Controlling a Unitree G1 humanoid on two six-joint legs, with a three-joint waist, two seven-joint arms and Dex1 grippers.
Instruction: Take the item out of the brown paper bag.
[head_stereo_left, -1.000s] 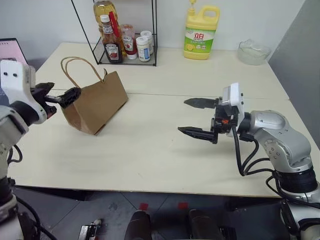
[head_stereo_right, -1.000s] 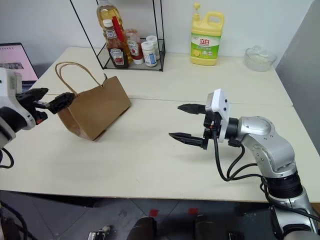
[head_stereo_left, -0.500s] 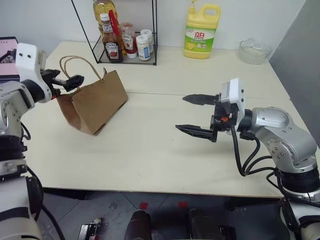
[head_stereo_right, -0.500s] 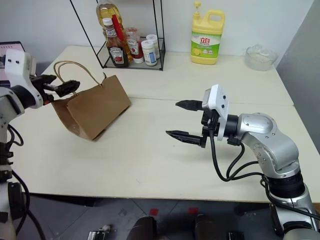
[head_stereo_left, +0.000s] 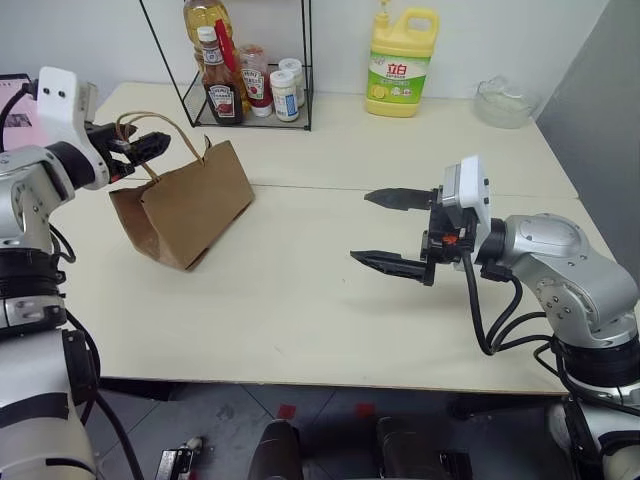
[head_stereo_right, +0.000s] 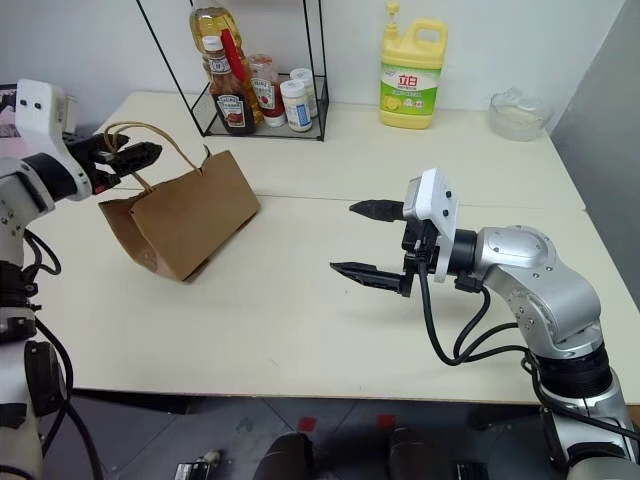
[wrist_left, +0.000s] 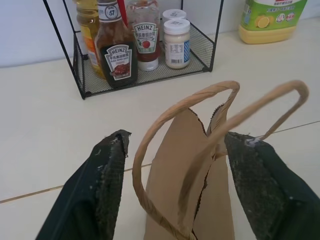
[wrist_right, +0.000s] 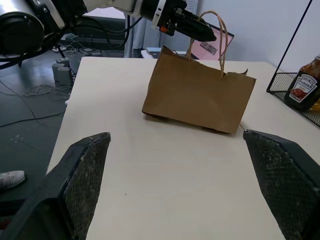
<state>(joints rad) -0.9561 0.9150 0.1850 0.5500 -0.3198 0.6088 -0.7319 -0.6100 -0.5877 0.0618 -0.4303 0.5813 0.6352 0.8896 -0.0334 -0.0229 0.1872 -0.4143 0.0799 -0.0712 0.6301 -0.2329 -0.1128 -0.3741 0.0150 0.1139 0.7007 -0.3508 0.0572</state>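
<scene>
My left gripper (wrist_left: 172, 187) straddles both handles (wrist_left: 210, 107) of the brown paper bag (head_stereo_left: 185, 205), partly open, gripping nothing yet. Next I pinch them. My right gripper (head_stereo_left: 385, 230) waits wide open, empty.

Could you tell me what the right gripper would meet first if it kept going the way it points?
Probably the brown paper bag: the right gripper points across bare table toward it, with nothing between.

Wire rack (head_stereo_left: 250, 100) w/ sauce bottles (head_stereo_left: 222, 92), yellow detergent jug (head_stereo_left: 400, 65), glass bowl (head_stereo_left: 507, 103), cream table (head_stereo_left: 300, 300)
</scene>
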